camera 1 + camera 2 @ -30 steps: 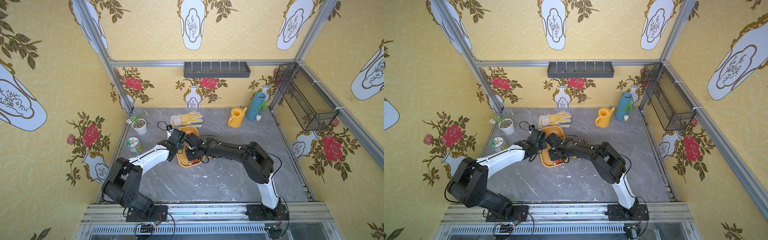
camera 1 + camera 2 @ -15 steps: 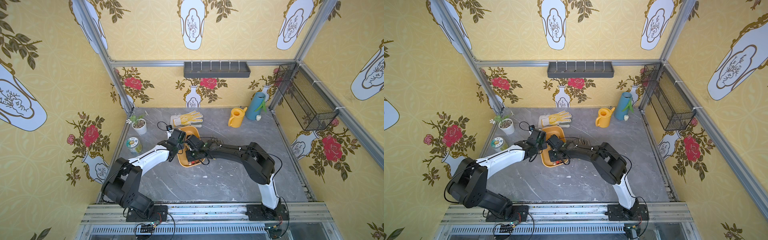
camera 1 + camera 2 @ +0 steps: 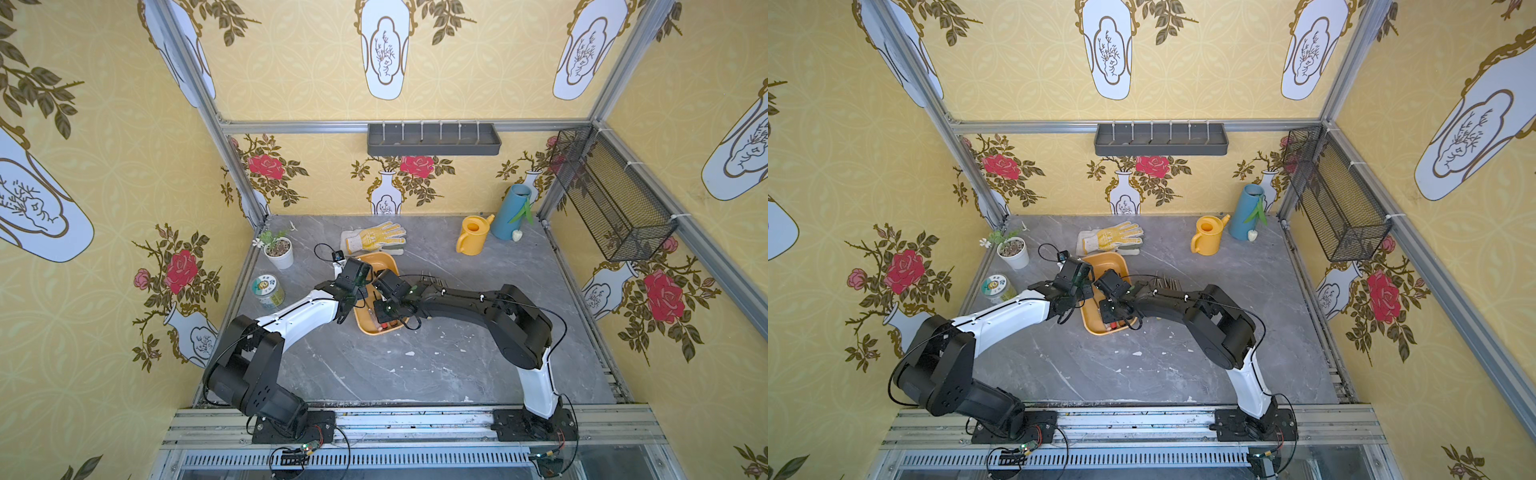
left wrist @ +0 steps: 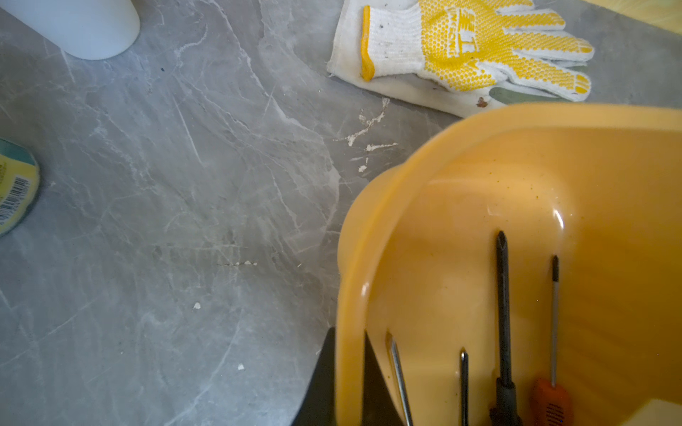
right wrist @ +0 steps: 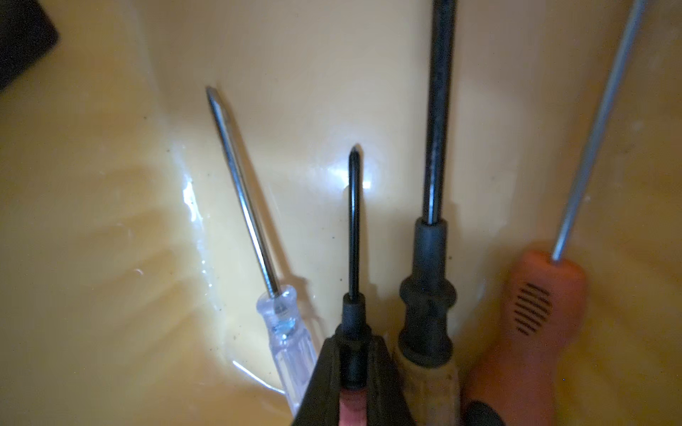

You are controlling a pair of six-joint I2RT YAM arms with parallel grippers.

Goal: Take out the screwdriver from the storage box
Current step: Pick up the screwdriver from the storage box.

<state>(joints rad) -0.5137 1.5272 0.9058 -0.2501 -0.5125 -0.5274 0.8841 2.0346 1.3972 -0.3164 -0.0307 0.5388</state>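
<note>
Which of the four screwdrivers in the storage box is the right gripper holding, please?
The short black-shafted screwdriver with the reddish handle, lying between the clear-handled one and the thick black-collared one; the fingers of the right gripper clamp its collar.

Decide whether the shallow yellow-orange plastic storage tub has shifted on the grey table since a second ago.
No. The storage tub lies with its far rim beside the white-and-yellow knitted glove, as before.
</note>
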